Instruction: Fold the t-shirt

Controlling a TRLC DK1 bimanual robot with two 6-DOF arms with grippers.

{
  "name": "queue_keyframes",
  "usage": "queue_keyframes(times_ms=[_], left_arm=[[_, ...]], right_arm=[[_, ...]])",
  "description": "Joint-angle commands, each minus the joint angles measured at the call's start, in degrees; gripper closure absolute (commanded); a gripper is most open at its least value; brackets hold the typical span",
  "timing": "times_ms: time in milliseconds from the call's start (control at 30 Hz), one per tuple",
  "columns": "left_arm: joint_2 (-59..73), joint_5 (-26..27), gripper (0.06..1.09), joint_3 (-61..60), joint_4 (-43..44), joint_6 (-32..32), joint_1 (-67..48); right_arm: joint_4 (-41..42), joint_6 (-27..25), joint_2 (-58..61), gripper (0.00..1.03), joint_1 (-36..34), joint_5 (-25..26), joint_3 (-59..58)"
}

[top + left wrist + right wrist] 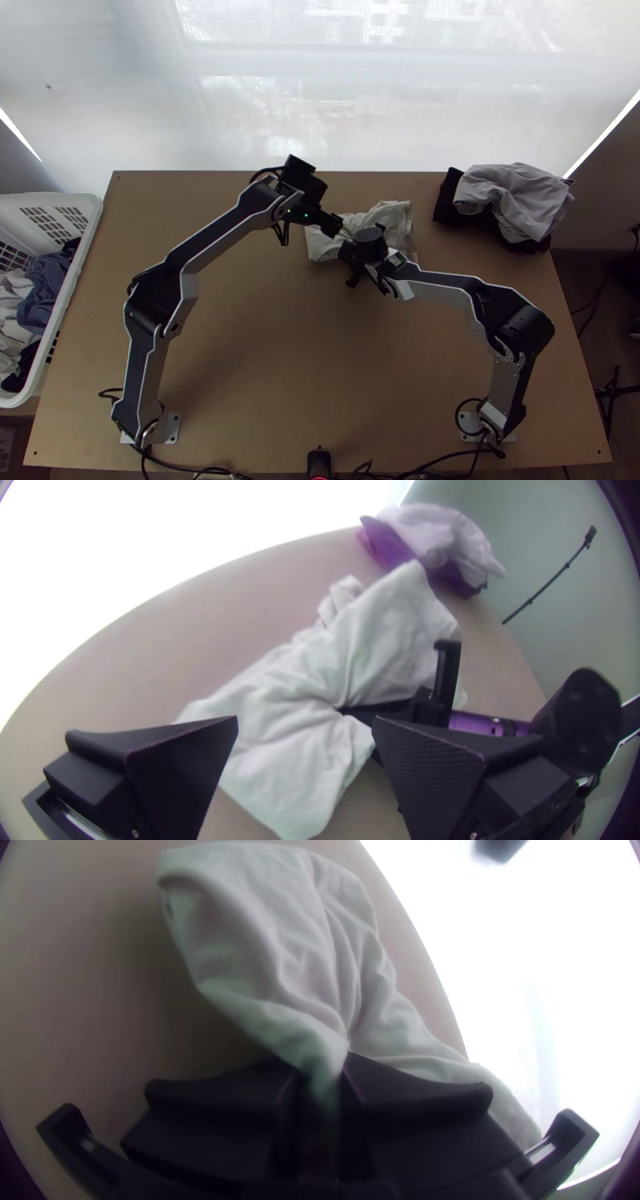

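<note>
T-shirt (394, 214), white, bunched, upper centre-right of the frame. Left gripper (333, 226): fingers wide apart, at the shirt's left side. Right gripper (350, 256): fingers clamped on a gathered fold, partly covering the shirt. Grey cloth (512, 186) on dark cloth (447, 199), upper right, on worktop (280, 360). White basket (70, 290), left edge.

Here's the left arm (148, 304), black-faced with pale silver-grey edging and angular links. Its silver base plate (173, 430) carries small screws, and two green lights (306, 214) glow near the left gripper (330, 225), whose wedge-shaped fingers (430, 773) are finely ribbed. The right arm (526, 326) matches, a black cable (457, 416) looping at its base.
</note>
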Motion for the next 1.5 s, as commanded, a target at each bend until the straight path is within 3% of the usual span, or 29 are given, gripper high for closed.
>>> queue_keyframes(times_ms=[0,367,733,1000,1233,1467], left_arm=[[-9.3,-1.1,0.1,-0.6,-0.2,-0.9,2.7],[-24.9,-6.1,0.1,-8.3,0.5,-0.5,8.3],[-42.2,-7.2,0.1,-28.2,2.5,0.5,17.8],[-51.7,-7.1,0.1,-39.0,3.0,0.1,24.9],[-55.9,-7.2,0.1,-45.3,4.1,0.4,28.2],[-57.9,-7.2,0.1,-49.9,4.1,2.1,31.5]], right_arm=[[0.9,2.1,-6.4,1.0,0.9,-0.2,-1.7],[-4.7,1.7,-19.9,1.0,-0.9,0.9,-3.4],[-13.2,3.3,-33.9,1.0,-14.0,0.8,2.3],[-14.5,4.4,-41.3,1.0,-29.1,-0.7,4.5],[-14.5,6.7,-39.5,1.0,-51.0,-11.8,9.0],[-14.4,11.5,-26.9,1.0,-68.9,-21.7,22.4]])
